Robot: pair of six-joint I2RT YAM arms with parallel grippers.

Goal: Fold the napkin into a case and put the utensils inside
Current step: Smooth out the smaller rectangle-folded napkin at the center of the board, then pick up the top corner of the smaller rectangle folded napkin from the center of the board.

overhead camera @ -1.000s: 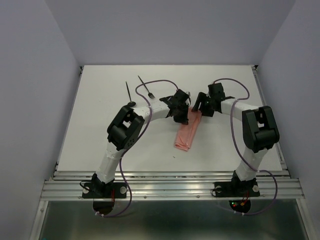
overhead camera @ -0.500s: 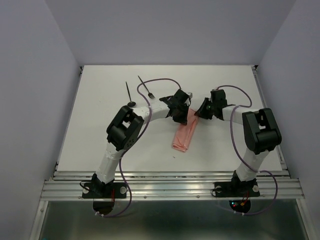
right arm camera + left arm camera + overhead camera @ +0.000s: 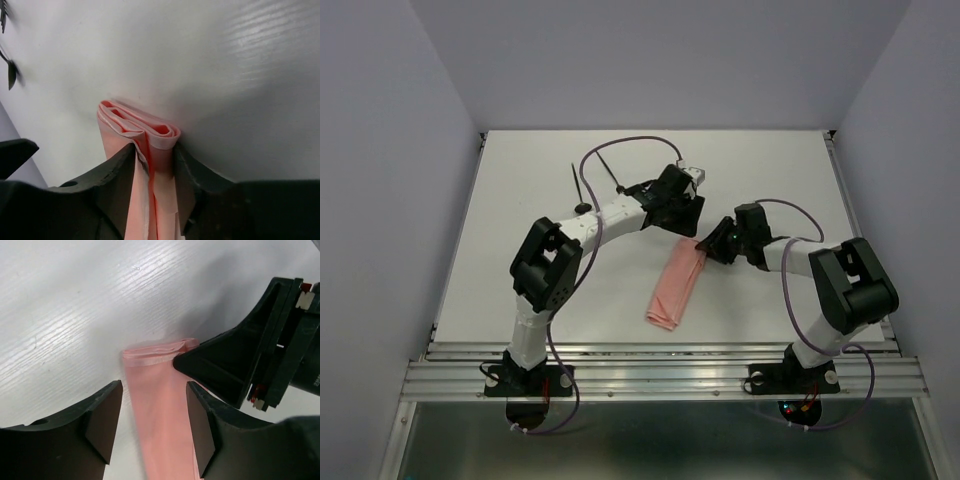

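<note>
State now: the napkin [image 3: 675, 285] is folded into a narrow flat strip on the white table [image 3: 520, 260]. It lies diagonally between the two arms, with its far end up by the grippers. The right gripper [image 3: 153, 152] is clamped on that far end, stacked layers squeezed between its fingers. The left gripper [image 3: 153, 386] is spread wide with nothing in it, hovering over the same end and straddling the strip, just beside the right one. The fork [image 3: 607, 167] and spoon [image 3: 577, 188] sit far-left on the table, well apart from the napkin.
</note>
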